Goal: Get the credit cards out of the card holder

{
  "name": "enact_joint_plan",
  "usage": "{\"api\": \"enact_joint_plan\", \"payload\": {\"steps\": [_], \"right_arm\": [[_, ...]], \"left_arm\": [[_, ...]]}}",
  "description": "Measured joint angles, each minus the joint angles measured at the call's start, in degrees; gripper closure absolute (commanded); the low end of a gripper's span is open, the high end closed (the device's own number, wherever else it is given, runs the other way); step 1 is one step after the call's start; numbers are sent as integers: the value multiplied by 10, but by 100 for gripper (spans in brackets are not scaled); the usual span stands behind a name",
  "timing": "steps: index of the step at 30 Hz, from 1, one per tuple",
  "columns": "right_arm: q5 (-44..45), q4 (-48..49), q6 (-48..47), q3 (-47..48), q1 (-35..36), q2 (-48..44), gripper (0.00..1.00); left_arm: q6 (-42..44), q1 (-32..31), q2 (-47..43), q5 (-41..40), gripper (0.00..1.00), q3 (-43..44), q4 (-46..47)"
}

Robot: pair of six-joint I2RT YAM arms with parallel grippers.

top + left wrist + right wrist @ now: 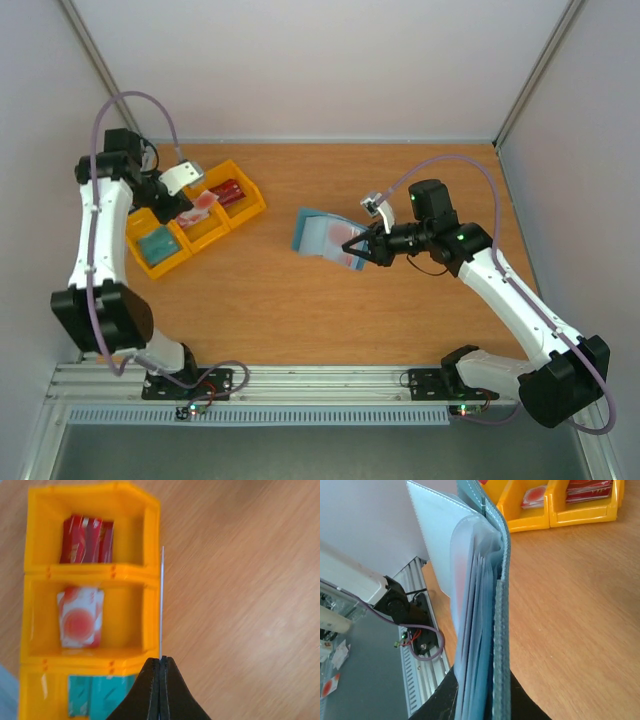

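The slate-blue card holder [322, 237] hangs open above the table, held in my right gripper [360, 247]. In the right wrist view the card holder [501, 595] is edge-on between my right gripper [481, 676] fingers, its pale pockets fanned to the left. My left gripper [161, 659] is shut on a thin credit card [162, 605], seen edge-on over the right wall of the yellow tray [150, 580]. In the top view my left gripper [190, 202] is over the tray's middle compartment. A pinkish-red card [80, 617] lies in that compartment and teal cards [95, 695] in the nearer one.
The yellow three-compartment tray [245, 212] stands at the left of the wooden table. Dark red cards [86, 539] fill its far compartment. White walls enclose the table on three sides. The metal rail [300, 385] with both arm bases runs along the near edge.
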Motion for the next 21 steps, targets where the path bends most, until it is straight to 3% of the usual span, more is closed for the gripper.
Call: {"api": "enact_joint_plan", "payload": {"steps": [5,12,21], "right_arm": [[-2,0,0,-4,0,-4,99],[-14,0,0,-5,0,-8,99],[-24,0,0,-5,0,-6,99]], "left_arm": [[47,18,112,-89,100,89,-37],[37,18,258,-161,100,205,-31],[21,19,323,-191,100,225,-24]]}}
